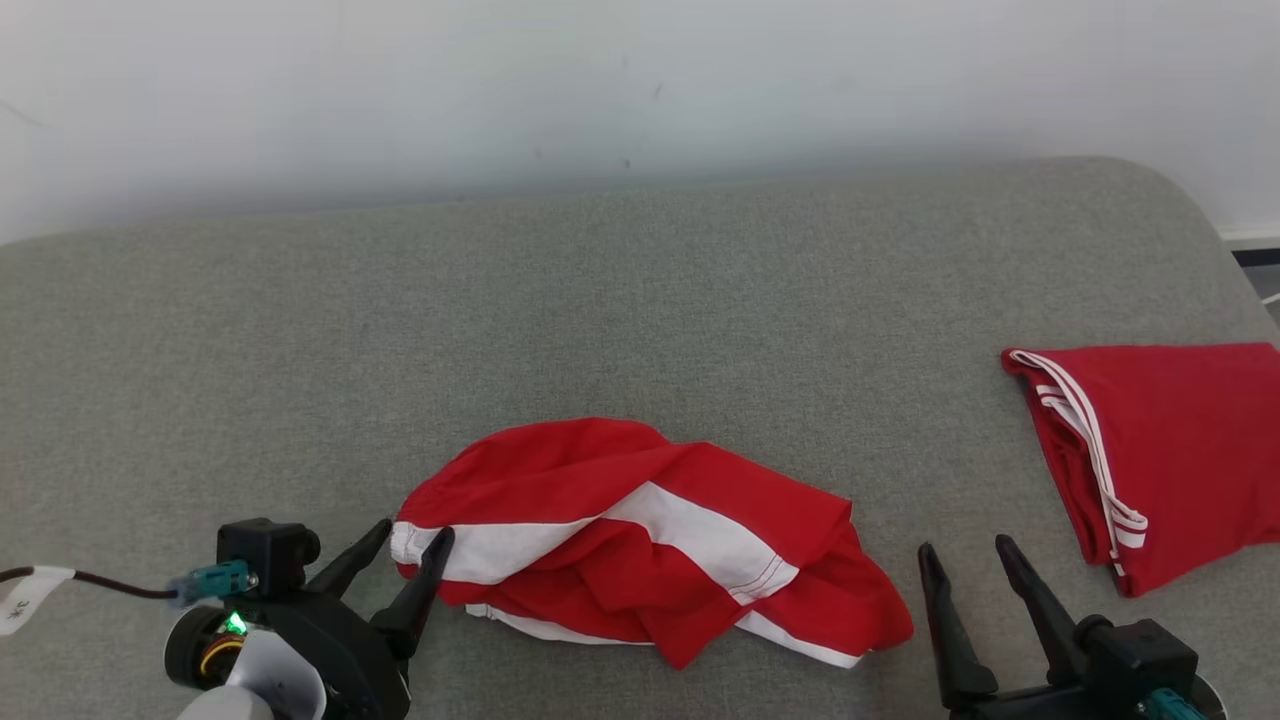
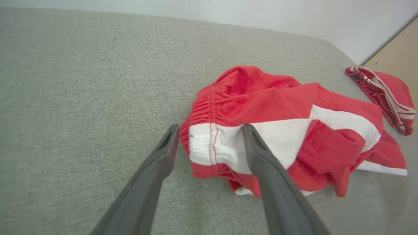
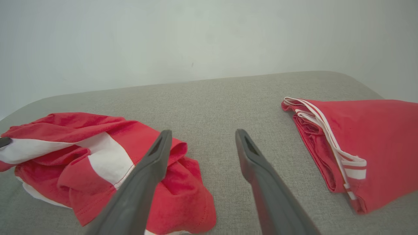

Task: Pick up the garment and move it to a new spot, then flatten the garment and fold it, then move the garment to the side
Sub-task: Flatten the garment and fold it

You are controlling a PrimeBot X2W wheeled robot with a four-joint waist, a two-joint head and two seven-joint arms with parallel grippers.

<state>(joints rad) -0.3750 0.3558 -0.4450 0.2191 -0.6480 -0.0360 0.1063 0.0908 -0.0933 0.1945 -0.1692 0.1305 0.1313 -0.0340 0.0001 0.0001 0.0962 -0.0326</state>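
Two hands wide open, nothing held; the left is nearer the garment.
Left hand sits at the left end of the crumpled red-and-white garment. One finger lies over the white waistband stripe and the other is off the cloth above bare grey surface; can't confirm contact. The garment's long axis runs left-right along the near edge, its right end slightly closer to the robot. Right hand is just beside that right end, clear of the cloth, fingers pointing away from the robot. Further right and back, a second red garment lies folded, well apart from the crumpled one. My read: pickup starts at the left waistband, and the right hand needs a short inward move first.
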